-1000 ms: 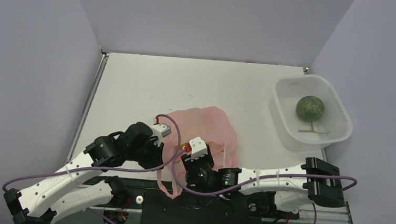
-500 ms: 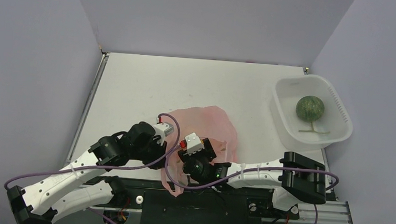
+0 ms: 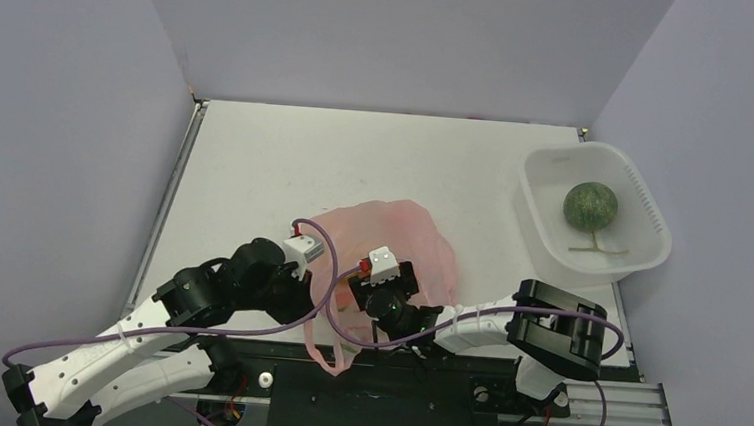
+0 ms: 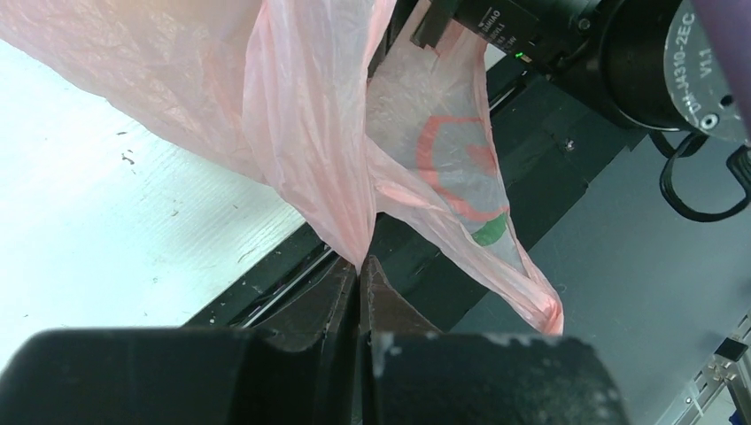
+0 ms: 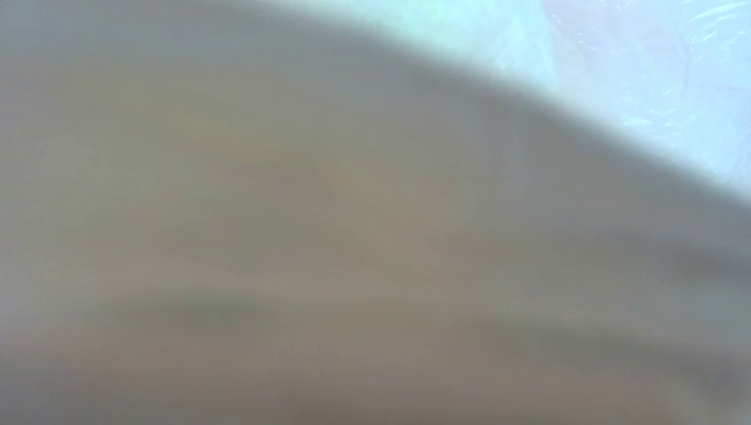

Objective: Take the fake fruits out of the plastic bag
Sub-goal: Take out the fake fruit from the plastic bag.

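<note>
Update: pink bag (image 3: pixel 396 236) lying lower centre of top view, on bench (image 3: pixel 287 157) near arms. Left gripper (image 4: pixel 359 263) clenching twist of film, guessing to keep mouth up. Right gripper (image 3: pixel 386 274) poking into opening; its camera all blur, can't tell spread or closed. A yellow-orange fruit showing inside.

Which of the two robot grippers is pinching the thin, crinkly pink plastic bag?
The left gripper: its dark fingers are shut on a twisted fold of the pink plastic bag. The fingers of the right gripper are hidden.
</note>
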`<act>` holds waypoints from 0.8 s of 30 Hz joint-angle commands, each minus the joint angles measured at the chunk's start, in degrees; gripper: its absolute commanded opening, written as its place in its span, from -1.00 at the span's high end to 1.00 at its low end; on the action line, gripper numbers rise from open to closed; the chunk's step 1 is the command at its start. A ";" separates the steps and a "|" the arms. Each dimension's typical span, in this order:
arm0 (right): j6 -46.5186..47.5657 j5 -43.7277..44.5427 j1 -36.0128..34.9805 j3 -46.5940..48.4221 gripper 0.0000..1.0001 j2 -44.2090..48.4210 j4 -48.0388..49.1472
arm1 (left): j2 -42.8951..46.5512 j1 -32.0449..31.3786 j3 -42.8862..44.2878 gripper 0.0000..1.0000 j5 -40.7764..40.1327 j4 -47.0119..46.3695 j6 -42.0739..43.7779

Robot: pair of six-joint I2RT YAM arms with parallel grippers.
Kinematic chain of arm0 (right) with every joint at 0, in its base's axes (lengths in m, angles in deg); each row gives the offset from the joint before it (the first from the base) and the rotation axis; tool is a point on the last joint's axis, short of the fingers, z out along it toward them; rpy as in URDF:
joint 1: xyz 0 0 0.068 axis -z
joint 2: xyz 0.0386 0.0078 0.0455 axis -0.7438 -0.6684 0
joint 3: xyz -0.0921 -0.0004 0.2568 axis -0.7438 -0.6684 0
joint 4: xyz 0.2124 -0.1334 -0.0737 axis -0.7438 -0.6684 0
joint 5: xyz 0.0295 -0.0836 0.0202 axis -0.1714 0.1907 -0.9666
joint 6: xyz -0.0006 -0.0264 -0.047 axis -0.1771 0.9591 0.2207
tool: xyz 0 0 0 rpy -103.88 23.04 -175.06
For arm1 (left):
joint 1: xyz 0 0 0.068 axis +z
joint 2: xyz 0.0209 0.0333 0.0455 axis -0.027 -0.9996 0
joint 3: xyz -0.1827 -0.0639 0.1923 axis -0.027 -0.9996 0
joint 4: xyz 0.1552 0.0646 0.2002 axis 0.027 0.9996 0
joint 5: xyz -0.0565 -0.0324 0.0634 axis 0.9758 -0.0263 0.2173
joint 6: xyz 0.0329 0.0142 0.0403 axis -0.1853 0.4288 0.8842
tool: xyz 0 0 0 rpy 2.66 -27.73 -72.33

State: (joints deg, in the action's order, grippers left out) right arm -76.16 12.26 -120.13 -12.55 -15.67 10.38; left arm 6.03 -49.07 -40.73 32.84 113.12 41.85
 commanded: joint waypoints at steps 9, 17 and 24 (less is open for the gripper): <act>4.13 -4.86 4.52 2.60 -0.60 -9.11 14.16 | -1.38 -1.10 0.27 1.00 -1.82 -2.04 -0.81; 7.55 -5.40 4.53 4.75 0.14 -11.18 14.18 | -1.46 -1.55 0.25 1.00 -2.28 -2.06 -0.98; 8.85 -3.02 0.16 5.38 0.63 -3.68 7.44 | -1.58 -1.51 0.23 1.00 -2.23 -1.96 -0.98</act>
State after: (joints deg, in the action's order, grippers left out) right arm -68.08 7.56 -117.20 -9.38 -25.83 19.30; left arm 4.28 -50.18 -40.81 31.22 113.15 40.98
